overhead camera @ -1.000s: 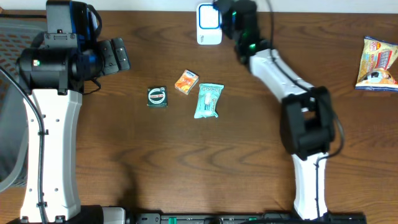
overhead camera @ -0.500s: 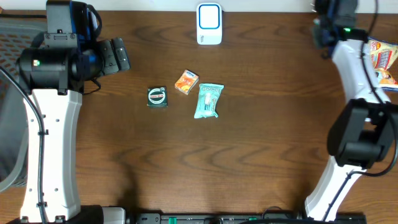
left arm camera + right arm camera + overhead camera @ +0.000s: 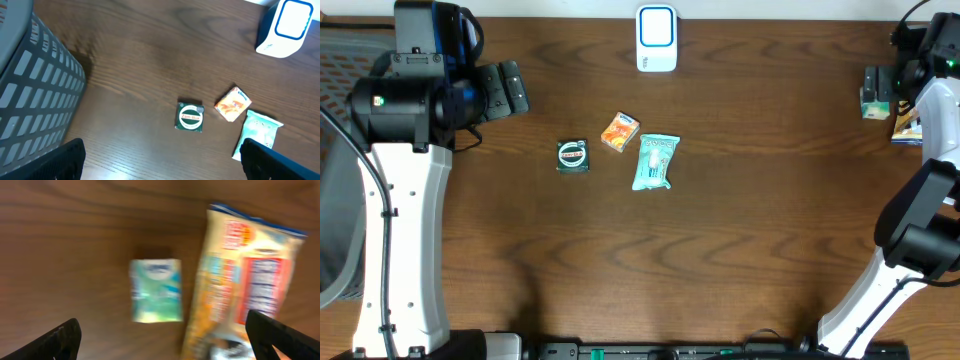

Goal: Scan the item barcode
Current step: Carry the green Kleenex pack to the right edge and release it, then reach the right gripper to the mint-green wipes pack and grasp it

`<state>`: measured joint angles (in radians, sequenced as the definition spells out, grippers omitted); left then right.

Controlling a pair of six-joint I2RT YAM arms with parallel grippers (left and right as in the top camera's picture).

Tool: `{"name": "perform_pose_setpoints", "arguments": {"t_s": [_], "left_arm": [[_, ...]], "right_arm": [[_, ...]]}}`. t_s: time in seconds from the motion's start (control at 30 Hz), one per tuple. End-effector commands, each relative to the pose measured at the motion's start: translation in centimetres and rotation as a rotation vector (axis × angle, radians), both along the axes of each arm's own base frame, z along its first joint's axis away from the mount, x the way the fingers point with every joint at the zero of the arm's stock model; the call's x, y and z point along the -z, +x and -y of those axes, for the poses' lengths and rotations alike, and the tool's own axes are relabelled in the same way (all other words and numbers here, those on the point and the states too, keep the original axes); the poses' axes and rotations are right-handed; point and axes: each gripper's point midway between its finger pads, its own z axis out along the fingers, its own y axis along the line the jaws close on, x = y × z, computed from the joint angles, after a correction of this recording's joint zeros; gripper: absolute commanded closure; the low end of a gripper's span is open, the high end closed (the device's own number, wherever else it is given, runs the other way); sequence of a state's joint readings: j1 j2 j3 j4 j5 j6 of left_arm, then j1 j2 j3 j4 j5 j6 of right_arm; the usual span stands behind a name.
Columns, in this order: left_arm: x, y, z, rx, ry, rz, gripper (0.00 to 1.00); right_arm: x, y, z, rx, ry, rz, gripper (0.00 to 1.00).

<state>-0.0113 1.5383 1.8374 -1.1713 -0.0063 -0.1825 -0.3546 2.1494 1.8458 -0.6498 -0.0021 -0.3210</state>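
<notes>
Jaws first: your left jaws are spread wide with nothing between them. Your right jaws are released too, their tips at the two lower corners of the right wrist view and no item in the gap.

Everything rests on the dark brown wooden counter point(image 3: 720, 260). At its left edge you have the grey mesh basket point(image 3: 35, 105). At the far right edge lies the yellow snack bag with red and blue print point(image 3: 245, 280), partly under your right arm in the overhead view. The white-and-blue barcode scanner point(image 3: 656, 38) stands at the back edge, near the middle.

Mid-counter lies the teal plastic pouch point(image 3: 654, 161). The small green-and-white box point(image 3: 155, 290) lies flat under your right wrist, just beside the snack bag and well apart from the scanner — the wrist picture is too blurred to tell whether the two touch. Just beside the pouch's upper left corner is the small orange packet point(image 3: 620, 131). The dark green square tin point(image 3: 573, 155) sits to the left of both.
</notes>
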Motion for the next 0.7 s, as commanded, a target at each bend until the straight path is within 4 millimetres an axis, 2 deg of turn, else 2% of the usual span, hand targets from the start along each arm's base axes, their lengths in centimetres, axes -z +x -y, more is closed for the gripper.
{"name": "perform_pose_setpoints", "arguments": {"t_s": [0.0, 0.1, 0.2, 0.33, 0.5, 0.67], "left_arm": [[0.2, 0.0, -0.1, 0.0, 0.006, -0.008, 0.02], [0.2, 0.0, -0.1, 0.0, 0.006, -0.008, 0.02], [0.2, 0.0, -0.1, 0.0, 0.006, -0.008, 0.02], [0.2, 0.0, -0.1, 0.0, 0.006, -0.008, 0.02], [0.2, 0.0, -0.1, 0.0, 0.006, -0.008, 0.02], [0.2, 0.0, -0.1, 0.0, 0.006, -0.008, 0.02]], "right_arm": [[0.6, 1.1, -5.4, -0.06, 0.3, 0.048, 0.01], [-0.5, 0.9, -10.8, -0.12, 0.6, 0.058, 0.01], [-1.8, -0.1, -15.7, -0.187, 0.84, 0.015, 0.01], [-2.8, -2.2, -21.7, -0.288, 1.016, -0.087, 0.01], [-1.6, -3.9, -27.6, -0.344, 0.972, -0.22, 0.01], [1.7, -5.9, -31.7, -0.31, 0.732, -0.366, 0.01]]}}
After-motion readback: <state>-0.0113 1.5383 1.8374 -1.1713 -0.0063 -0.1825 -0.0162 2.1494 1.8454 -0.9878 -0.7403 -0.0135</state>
